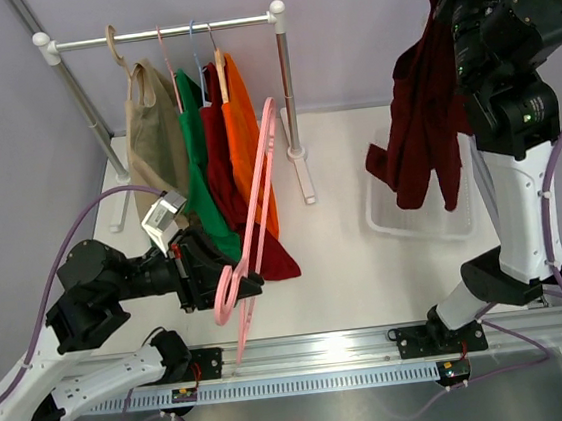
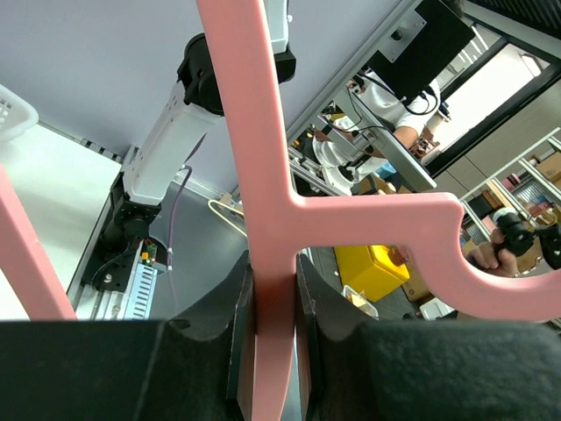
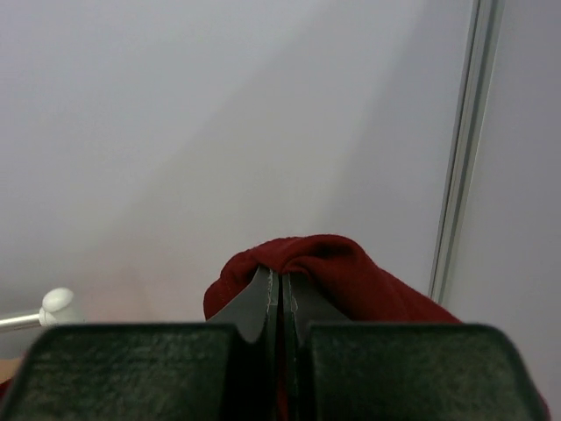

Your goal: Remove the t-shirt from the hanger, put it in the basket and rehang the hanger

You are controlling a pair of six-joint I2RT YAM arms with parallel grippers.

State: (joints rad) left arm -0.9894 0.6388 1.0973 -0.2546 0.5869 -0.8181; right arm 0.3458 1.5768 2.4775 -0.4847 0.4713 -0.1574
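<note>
The dark red fabric t-shirt (image 1: 421, 125) is already off its hanger. We have a fold of it pinched in our right gripper (image 3: 280, 282), whose jaws are pressed tight on the cloth, raised high at the back right of the scene. We judge the height is deliberate: it lifts the sleeves and hem clear of the white table (image 1: 367, 262) and lets them dangle over the white slotted plastic basket (image 1: 403, 226), the likely place to drop it.

Our left gripper (image 2: 273, 294) is clenched on the pink plastic hanger (image 1: 259, 188), gripping one of its arms just beside where the hook branches off. The hanger is bare and turned on its side, with one arm pointing up towards the white metal clothes rack (image 1: 191, 27) and the other down towards the near rail, well apart from the shirt. A grip on one arm leaves the other free, which we take to be why it is held there.

On the rack, beige, green, red and orange garments (image 1: 198, 139) hang on their own hangers. The pink hanger's upper arm crosses in front of the orange one in the overhead view — we cannot tell whether they touch.

The removal itself looks done to us. What remains is to lower the shirt without a sleeve catching the basket's rim — and to set the hanger down.
</note>
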